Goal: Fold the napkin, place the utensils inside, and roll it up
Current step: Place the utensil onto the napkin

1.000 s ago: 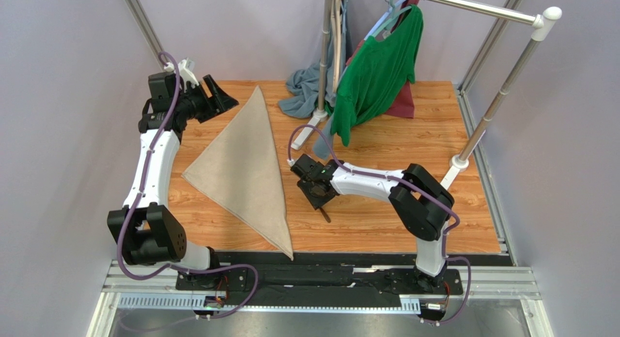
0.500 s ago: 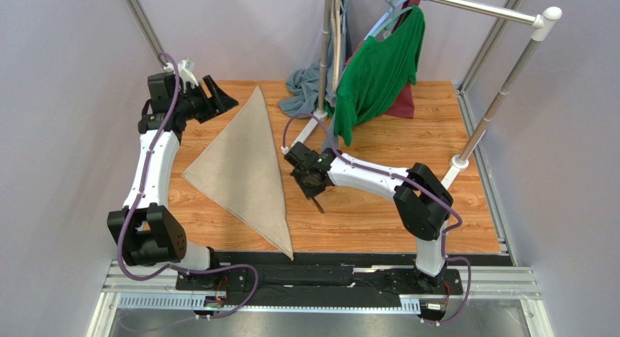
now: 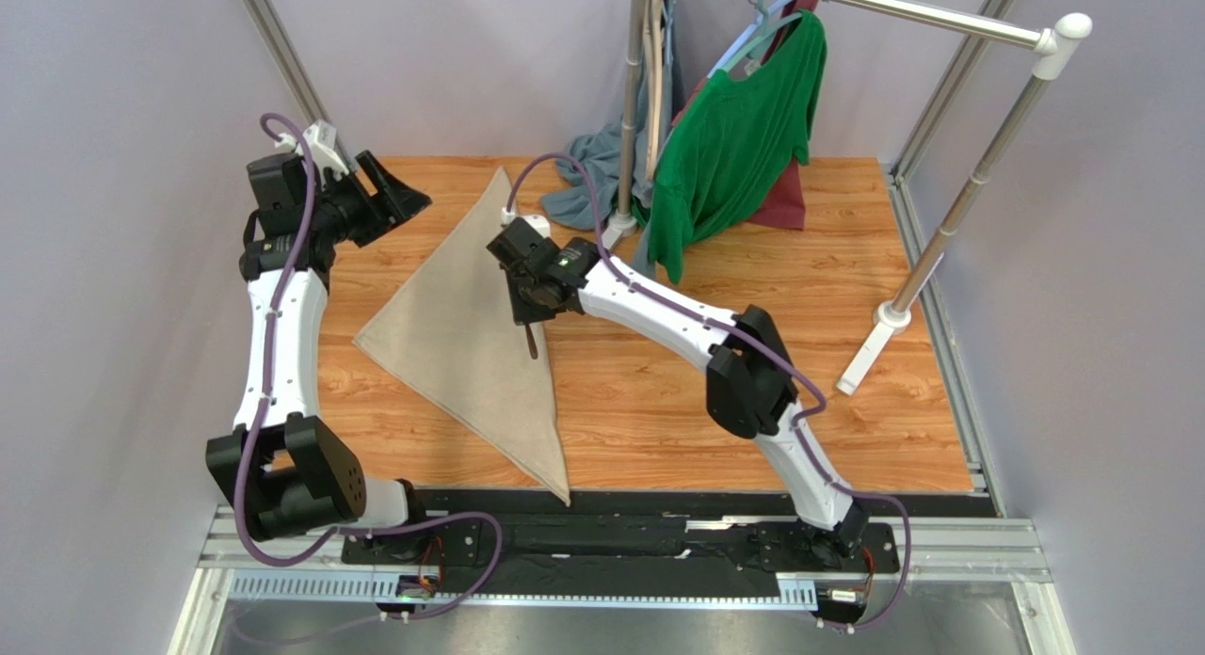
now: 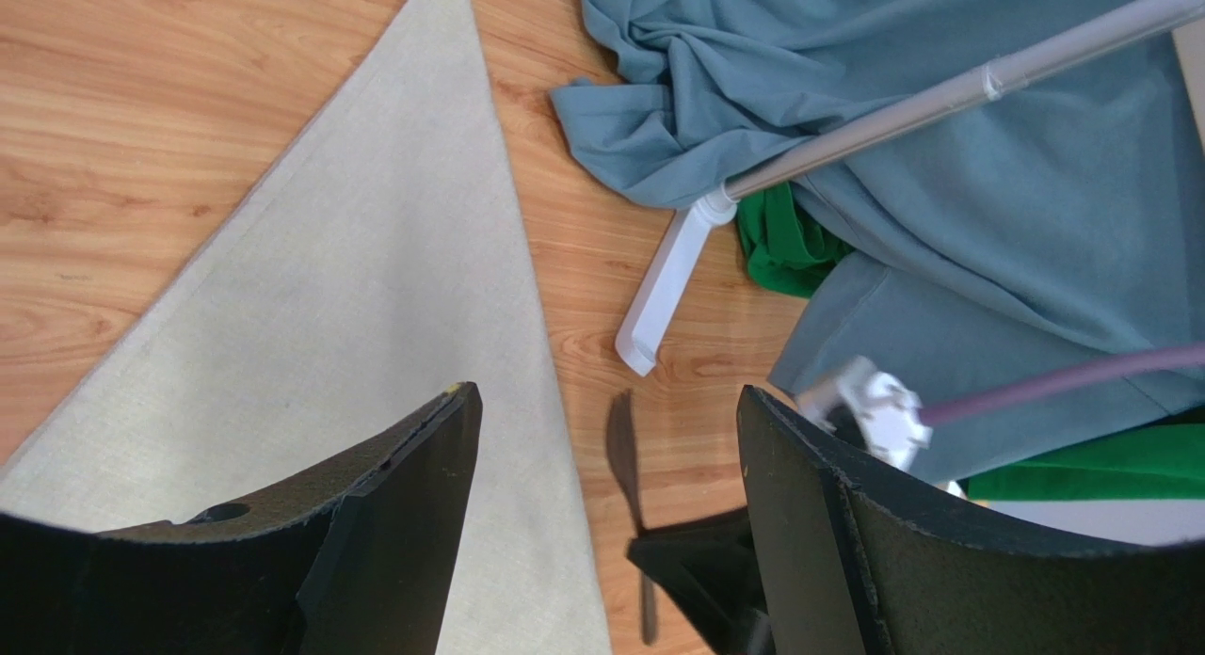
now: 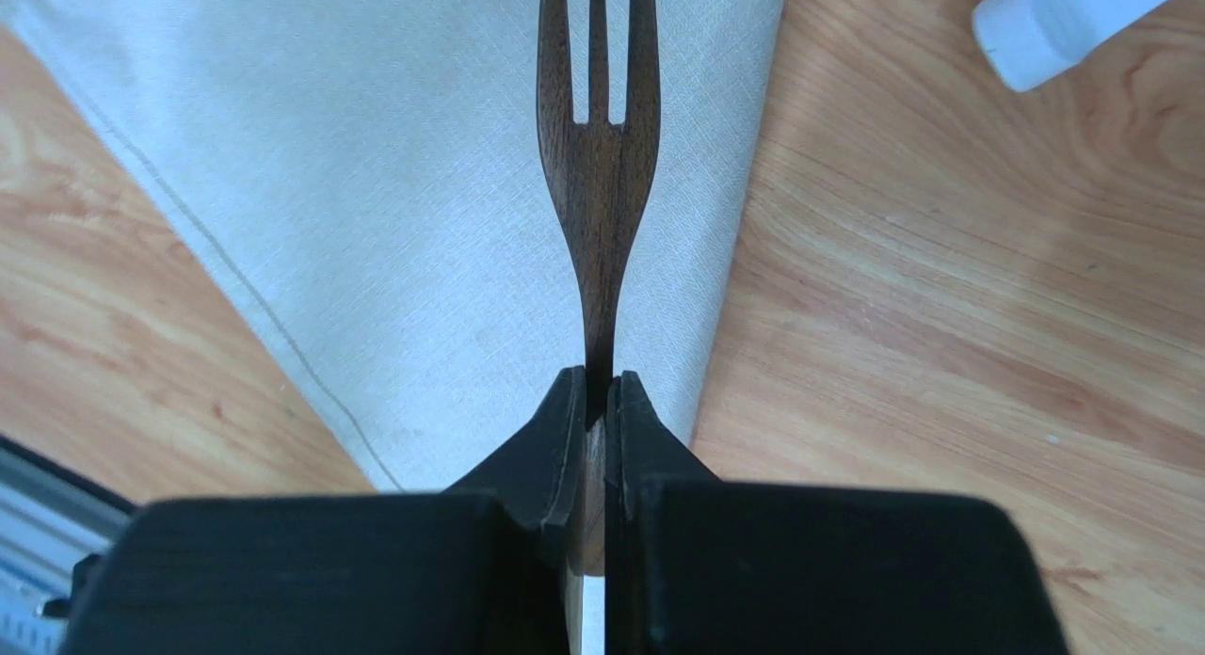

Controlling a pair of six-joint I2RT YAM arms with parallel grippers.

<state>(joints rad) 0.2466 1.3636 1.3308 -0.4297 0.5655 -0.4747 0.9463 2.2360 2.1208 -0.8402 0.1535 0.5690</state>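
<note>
The right gripper (image 5: pixel 600 390) is pinching the fork (image 5: pixel 598 161) by its handle, fingers shut tight, holding its tines over the right edge of the triangle-folded napkin (image 3: pixel 467 323) on the table (image 3: pixel 665 401), likely for placing inside, while the left gripper (image 3: pixel 391 192) is hovering wide open and empty, off to the side.

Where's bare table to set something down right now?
Bare table at the front, between napkin and right arm; more on the right, around the rack foot. Far middle is crowded: blue-grey cloth, green shirt, rack post. Right gripper holds the fork at the napkin's edge.
</note>
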